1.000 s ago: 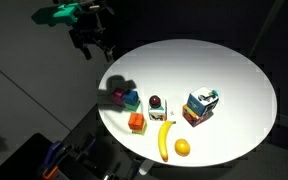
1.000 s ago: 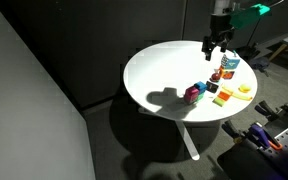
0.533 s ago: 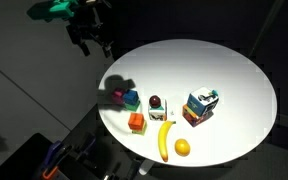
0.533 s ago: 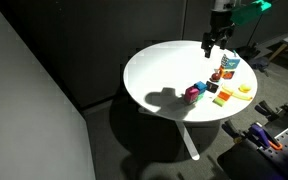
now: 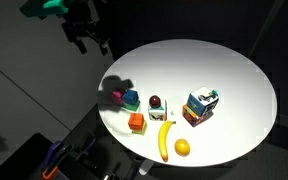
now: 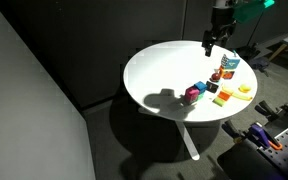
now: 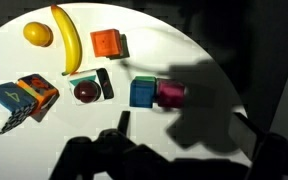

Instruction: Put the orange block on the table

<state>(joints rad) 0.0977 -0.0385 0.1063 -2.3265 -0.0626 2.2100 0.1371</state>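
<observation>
**A:** Wrist view, looking down on the table (image 7: 24, 65). The orange block (image 7: 107, 44) sits on a light green block, just right of the banana (image 7: 69, 38).

**B:** Anything gripping it?

**A:** Nothing grips it. In an exterior view the gripper (image 5: 92, 42) hangs in the air beyond the table's (image 5: 204, 65) far left rim. It is well apart from the orange block (image 5: 136, 123), which lies by the near left edge.

**B:** And the jaws?

**A:** Apart, 2 dark fingers spread with nothing between them. The other outside camera has the gripper (image 6: 210, 42) above the table's (image 6: 159, 65) far right side.

**B:** What sits around the block?

**A:** There are 2 cubes touching side by side, the blue cube (image 7: 143, 92) and the magenta cube (image 7: 171, 95), partly under a dark shadow. Left of those is a dark red fruit (image 7: 86, 91), and further left a multicoloured carton (image 7: 19, 100).

**B:** And the round one?

**A:** That is an orange fruit (image 7: 38, 34), just left of the banana at the far side of the wrist picture. In an exterior view the orange fruit (image 5: 182, 147) lies at the near rim, right beside the banana (image 5: 165, 140).
</observation>
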